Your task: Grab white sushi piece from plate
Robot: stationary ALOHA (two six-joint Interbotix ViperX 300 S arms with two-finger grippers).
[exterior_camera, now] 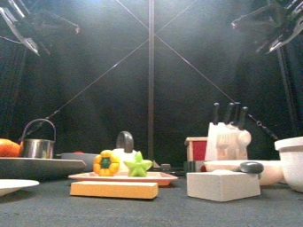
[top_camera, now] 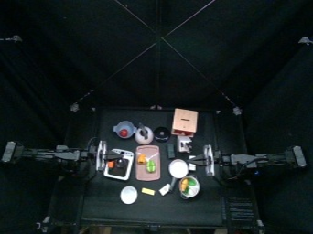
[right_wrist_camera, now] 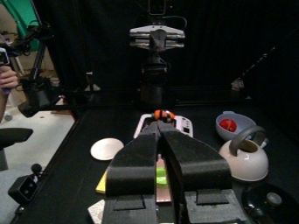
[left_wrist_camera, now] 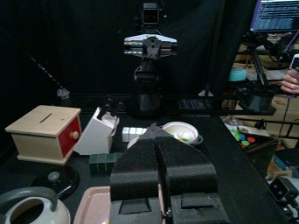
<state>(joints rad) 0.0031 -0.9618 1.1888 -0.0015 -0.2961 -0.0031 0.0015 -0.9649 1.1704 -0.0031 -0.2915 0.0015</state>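
Observation:
A deep white pot with green and orange-yellow inside, sits near the table's front right. I cannot make out a white sushi piece in it. A small white block (top_camera: 166, 189) (exterior_camera: 222, 184) lies on the table just left of the pot, beside a yellow block (top_camera: 149, 192) (exterior_camera: 113, 189). My right gripper (top_camera: 200, 158) (right_wrist_camera: 158, 149) hovers behind the pot at the table's right edge, jaws shut and empty. Over the left edge my left gripper (top_camera: 108, 157) (left_wrist_camera: 158, 153) is also shut on nothing.
A cutting board (top_camera: 149, 163) (exterior_camera: 124, 177) with toy vegetables lies mid-table. White discs (top_camera: 178, 168) (top_camera: 130, 194), a kettle (top_camera: 126, 131), wooden box (top_camera: 186, 119), knife block (exterior_camera: 225, 133) and a white bowl (exterior_camera: 292, 160) stand around. A person's hand (left_wrist_camera: 289, 79) shows beyond the curtains.

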